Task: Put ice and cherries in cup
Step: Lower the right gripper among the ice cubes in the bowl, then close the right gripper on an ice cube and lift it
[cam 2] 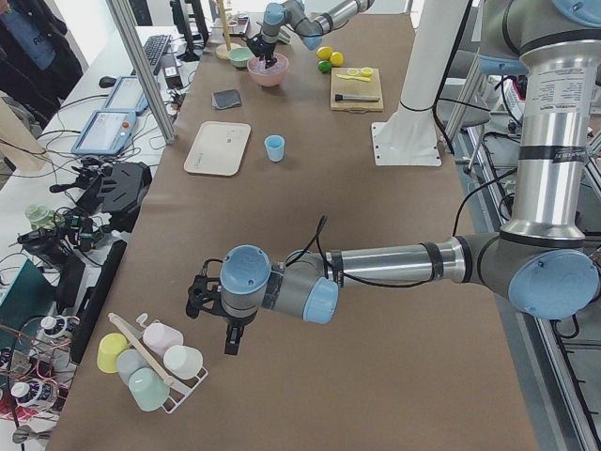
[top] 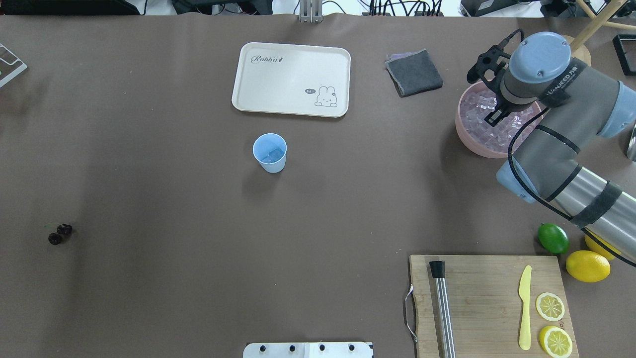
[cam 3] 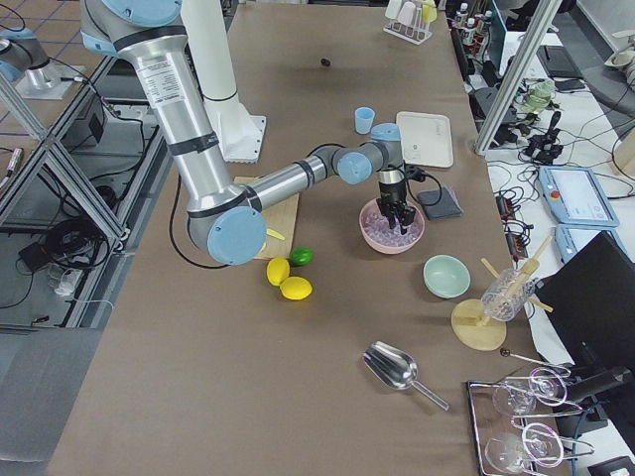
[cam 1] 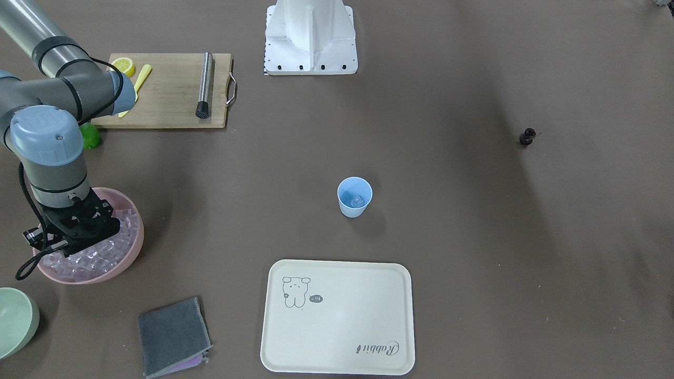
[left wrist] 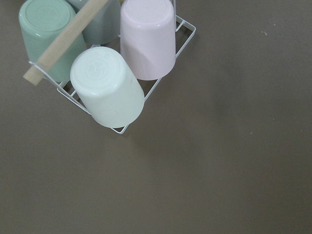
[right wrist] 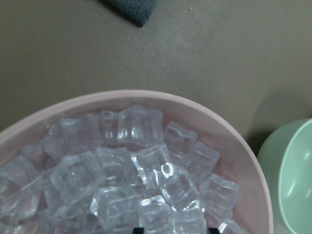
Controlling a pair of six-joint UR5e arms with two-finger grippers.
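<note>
1. The ice [right wrist: 141,170] is shown heaped in a pink bowl [cam 1: 134,247] toward the table's right end. One cube is seen at the bottom of the cup [cam 1: 354,197]. The cubes are judged hard, light and glassy-slick. A top cube is best taken squarely across two flat opposite faces, since a skewed pinch could let it squirt out. Crowding neighbours may be nudged.

2. The cherries [top: 59,234] are pictured alone on the bare table's left side, well apart from everything else. They are judged small, round and liable to roll. The thin stem looks too slight to be gripped, so a gentle hold across the two berries is thought safer.

3. The cup is seen upright at mid-table, near a cream tray [top: 290,79]. It is judged light and easily tipped, so drops are best made from above its rim, without contact.

4. The right gripper [top: 494,118] is pictured low over the bowl, jaws parted above the heap. No cube is seen held.

5. The left gripper [cam 2: 230,349] is shown beyond the cherries, above bare table beside a rack [left wrist: 63,41] of upturned cups. It is parted wide.
</note>
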